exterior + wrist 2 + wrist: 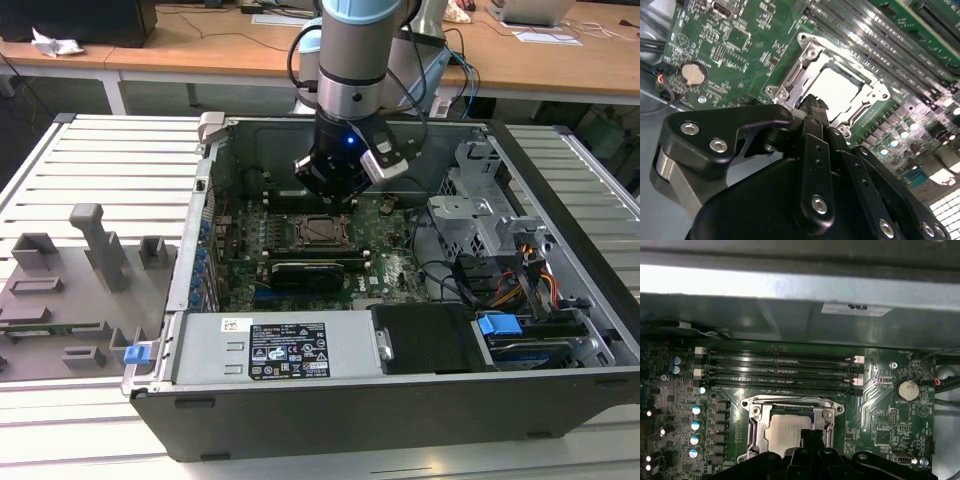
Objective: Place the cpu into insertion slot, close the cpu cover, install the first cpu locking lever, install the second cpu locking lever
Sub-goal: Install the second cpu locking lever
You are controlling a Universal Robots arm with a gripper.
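The cpu (837,90) lies flat in the insertion slot (303,232) on the green board, its silver top showing in both wrist views (781,432). The cpu cover (871,94) lies down around it as a silver frame (828,416). My gripper (812,101) hovers just above the socket's near edge with its black fingers pressed together and nothing between them. In the exterior view the gripper (338,200) hangs inside the open computer case, right behind the socket. I cannot make out how the locking levers stand.
Long memory slots (780,370) run beside the socket, and a coin battery (906,388) sits off to one side. The power supply (285,350) fills the case front, a drive cage (480,215) stands at the exterior view's right. A grey fixture plate (70,290) lies outside the case.
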